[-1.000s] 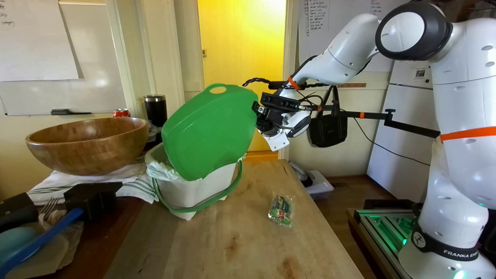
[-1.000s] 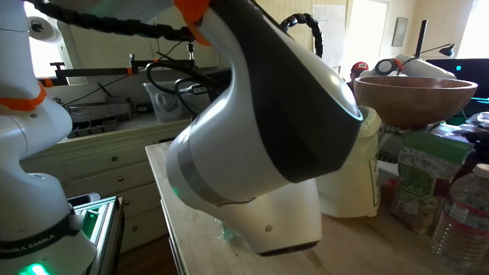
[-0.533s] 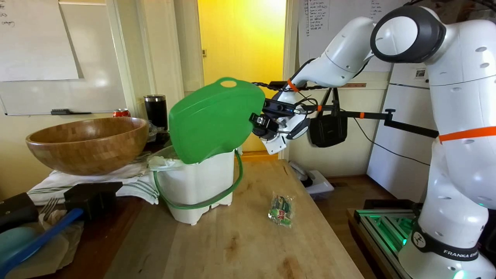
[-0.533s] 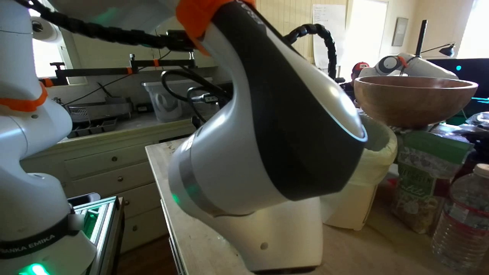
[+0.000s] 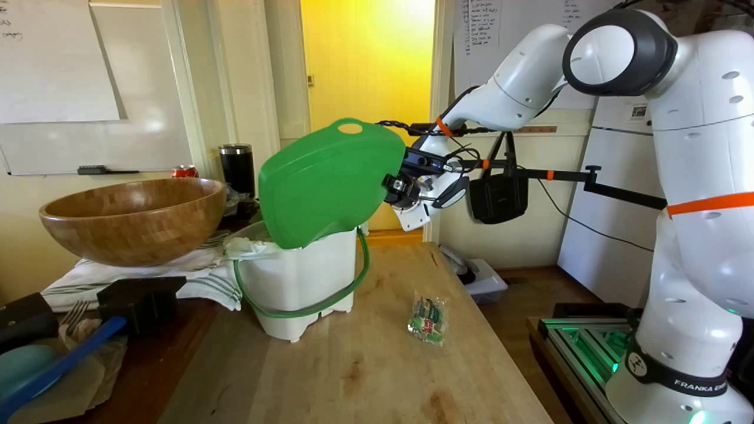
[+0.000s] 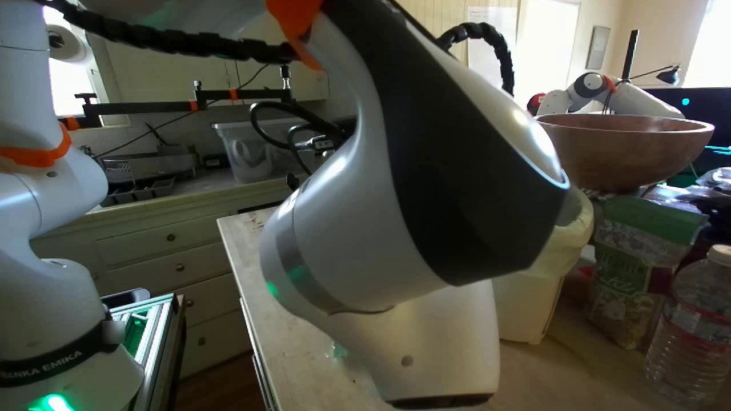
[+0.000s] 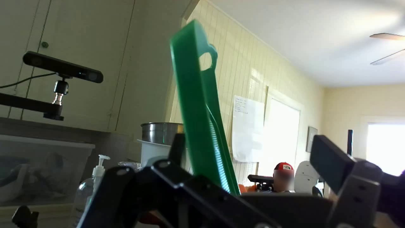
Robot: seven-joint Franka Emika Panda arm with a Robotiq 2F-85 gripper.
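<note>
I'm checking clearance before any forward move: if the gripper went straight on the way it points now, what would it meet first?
Likely the green lid, its edge between the open jaws of the gripper; how deep it reaches in is unclear.

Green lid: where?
The green lid is tilted above the white bin, left of centre in an exterior view; in the wrist view it's between the jaws of the open gripper.

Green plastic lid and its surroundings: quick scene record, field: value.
container: white plastic bin, upright on brown wooden worktop
cover: green plastic lid, tilted up at the bin's opening
grasp: pincer open, lid's edge between its jaws, contact unclear
nearby: round brown wooden bowl; small clear plastic packet on the worktop
background: yellow door
</note>
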